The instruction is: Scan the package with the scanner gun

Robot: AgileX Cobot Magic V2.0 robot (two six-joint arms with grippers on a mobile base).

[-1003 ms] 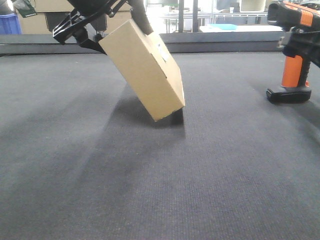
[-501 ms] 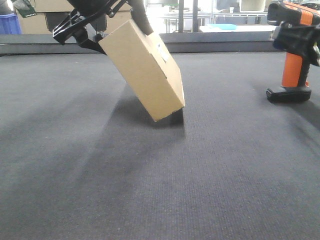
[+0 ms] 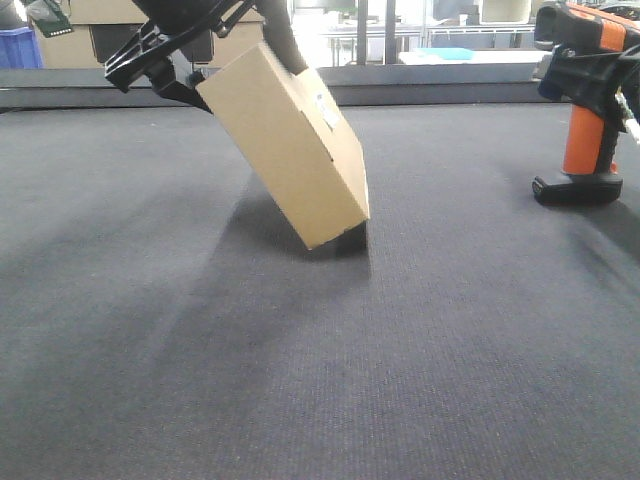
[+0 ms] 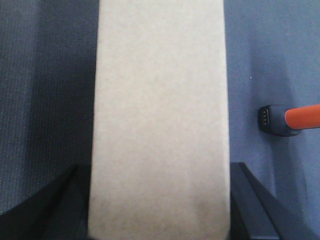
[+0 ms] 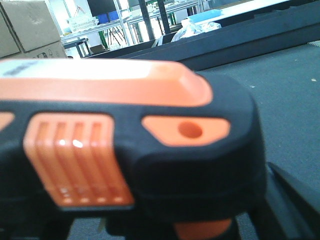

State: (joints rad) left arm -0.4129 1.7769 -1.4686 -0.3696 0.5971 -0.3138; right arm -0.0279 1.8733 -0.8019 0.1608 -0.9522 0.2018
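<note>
Closest of all, the right wrist view was filled by the blurred head of the scanner gun (image 5: 135, 150): rounded black moulded plastic with a smooth orange top band, a ribbed orange panel and an orange oval with one round hole. Only one dark finger (image 5: 292, 205) of the right pincer showed, low and to the right of the head, so I could not tell there whether that pincer had closed on it

The left wrist view gave what no other did: the package (image 4: 160, 115) seen flat-on. It was plain matt brown cardboard, running straight out from the left pincer (image 4: 160, 210) and wedged between its two black fingers (image 4: 60, 200), one against each long side. Out past the pincer's right-hand finger lay the scanner's black foot and a stub of orange stem, apart from the box

The front view alone showed the tilt. On the dark grey, finely woven surface (image 3: 300, 380) the one package (image 3: 290, 150) leaned steeply, its upper end clamped in the left pincer (image 3: 185, 70). Its lowest corner sat below and to the right of that pincer, at or just above the surface; I could not tell which. A small white sticker (image 3: 325, 104) sat on its narrow side. Well apart from the left pincer, the one scanner gun (image 3: 590, 130) stood upright on its flat foot with the right pincer (image 3: 595, 75) about its head, the grip not readable. Farther back, behind both pincers, were a blue crate (image 3: 15, 47) and cardboard cartons (image 5: 25, 25)
</note>
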